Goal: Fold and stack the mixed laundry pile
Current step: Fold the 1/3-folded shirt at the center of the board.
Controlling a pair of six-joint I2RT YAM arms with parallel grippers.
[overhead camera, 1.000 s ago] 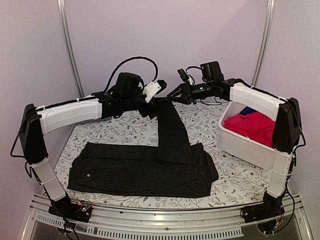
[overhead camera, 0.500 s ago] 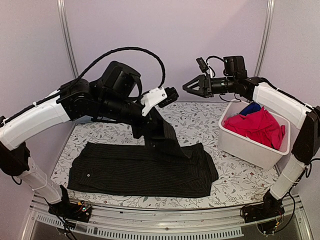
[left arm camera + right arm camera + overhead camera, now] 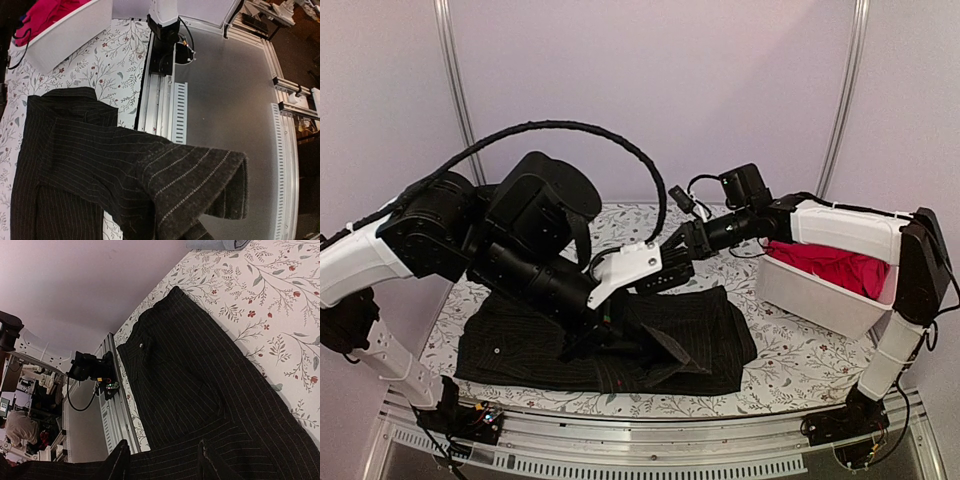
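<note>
Pinching a fold of the pinstriped garment (image 3: 700, 320), L gripper (image 3: 603, 322) sits clamped near 6 o'clock. R gripper (image 3: 162, 462) hangs spread above it. Bin (image 3: 810, 295) w/ red cloth (image 3: 830, 262) at 3 o'clock.

The left gripper's fingers are buried under a raised fold of the black pinstriped garment (image 3: 190, 175), which runs off the bottom edge. From above, the left arm (image 3: 525, 225) covers the garment's middle. Beyond the garment, the white bin (image 3: 65, 34) is cropped. Above the garment, the right gripper (image 3: 162, 458) and its wrist show.
</note>
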